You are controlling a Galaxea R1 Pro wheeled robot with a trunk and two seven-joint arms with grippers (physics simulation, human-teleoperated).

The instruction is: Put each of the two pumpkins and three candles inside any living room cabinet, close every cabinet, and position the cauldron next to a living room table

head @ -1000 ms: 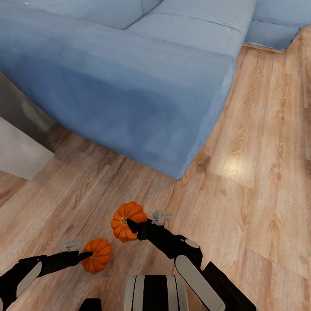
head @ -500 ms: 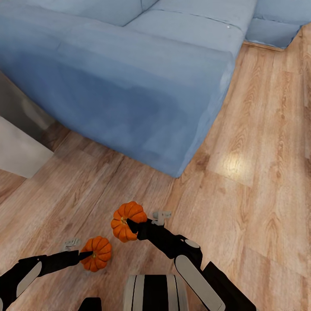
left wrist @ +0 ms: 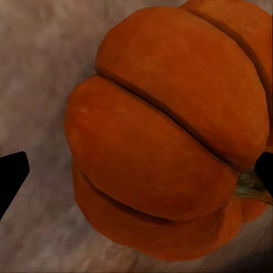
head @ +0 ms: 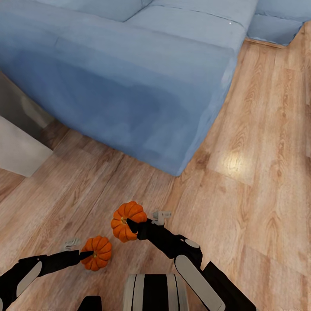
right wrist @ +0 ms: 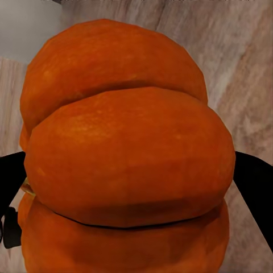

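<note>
Low in the head view, the left gripper (head: 86,255) grips one pumpkin (head: 97,254) at lower left, and the right gripper (head: 131,225) clamps the other pumpkin (head: 126,220) near lower centre, both held above the wood floor (head: 259,194). A blue sofa (head: 129,77) fills the upper frame; a grey table (head: 17,147) corner sits at left edge.

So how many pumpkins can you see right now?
2. One pumpkin is held in the left pincer, low over the wooden floor. The other pumpkin is held in the right pincer, a bit higher, in front of the blue sofa.
</note>
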